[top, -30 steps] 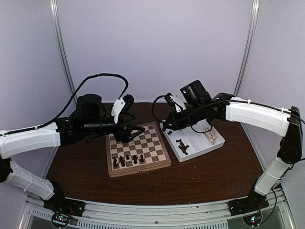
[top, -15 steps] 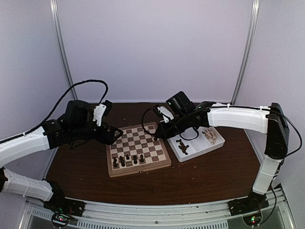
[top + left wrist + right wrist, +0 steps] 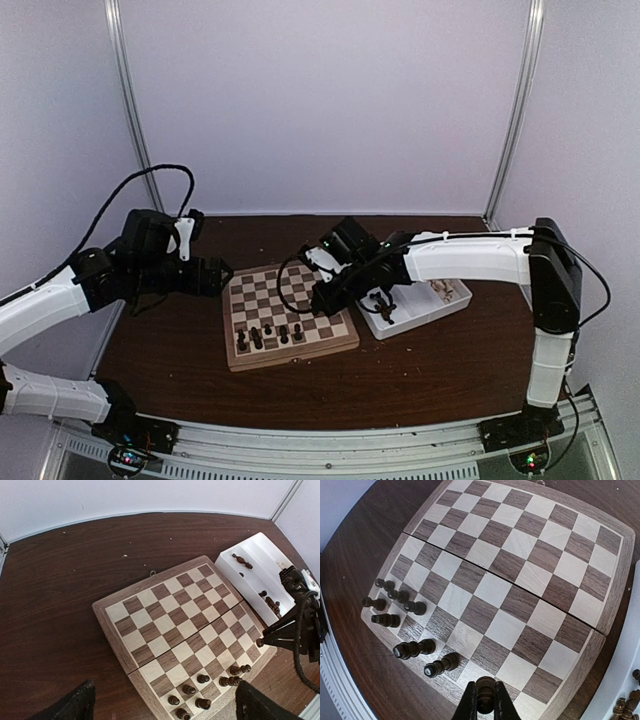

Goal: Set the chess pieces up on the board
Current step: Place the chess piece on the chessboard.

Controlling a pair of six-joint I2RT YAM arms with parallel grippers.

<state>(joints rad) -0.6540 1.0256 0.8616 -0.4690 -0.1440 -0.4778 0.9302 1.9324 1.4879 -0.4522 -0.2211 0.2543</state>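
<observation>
- The right pincer is clamping tight on one dark piece, with the round top poking up between the two fingers at the bottom centre of the wrist view.
- That piece is hanging over the tan border of the board, near its corner. I can't tell whether it's touching the wood.
- A second ago this pincer was sitting over the white tray. It has been swinging left since, and in the top view it's now reaching over the board's right edge.
- The other chess pieces are standing in a small cluster at the left of the right wrist view, on the board's near rows. They're sitting in the same spots as before.
- A few dark pieces are lying in the tray at the right of the left wrist view. Some dark pieces are peeking in at the lower right corner of the right wrist view.
- The left pincer is gaping wide with nothing in it. Its fingers are only showing as dark tips in the bottom corners of its own view.
- It was hovering over the upper left of the board a second ago. Now it's pulling back, ending up just off the board's left edge above the brown table, with its jaws wider than before.
</observation>
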